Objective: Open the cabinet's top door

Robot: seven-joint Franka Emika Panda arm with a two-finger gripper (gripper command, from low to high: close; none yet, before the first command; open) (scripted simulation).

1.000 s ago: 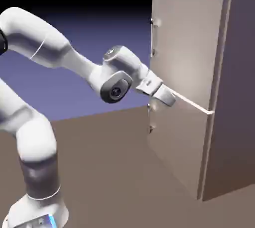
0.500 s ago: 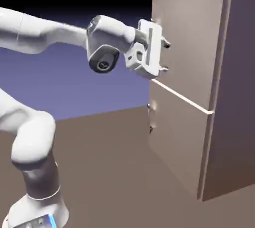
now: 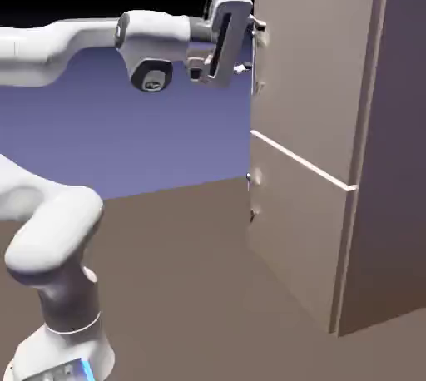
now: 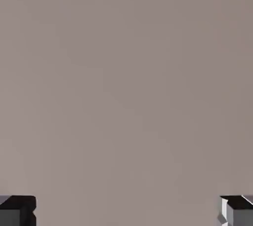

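Top door (image 3: 312, 71) closed, upper front of cabinet (image 3: 399, 121), right of me in the exterior view | my claw (image 3: 251, 47) released, 2 fingertips spread beside the upper handle (image 3: 254, 63) | best: align both with the bar, advance squarely, clamp before pulling

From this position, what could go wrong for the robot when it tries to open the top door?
The gripper is open beside the top door's bar handle, and no grip is evident; closing now might miss the bar. The hand view shows only plain beige surface between the fingertips, so the fingers could perhaps press or scrape the top door instead.
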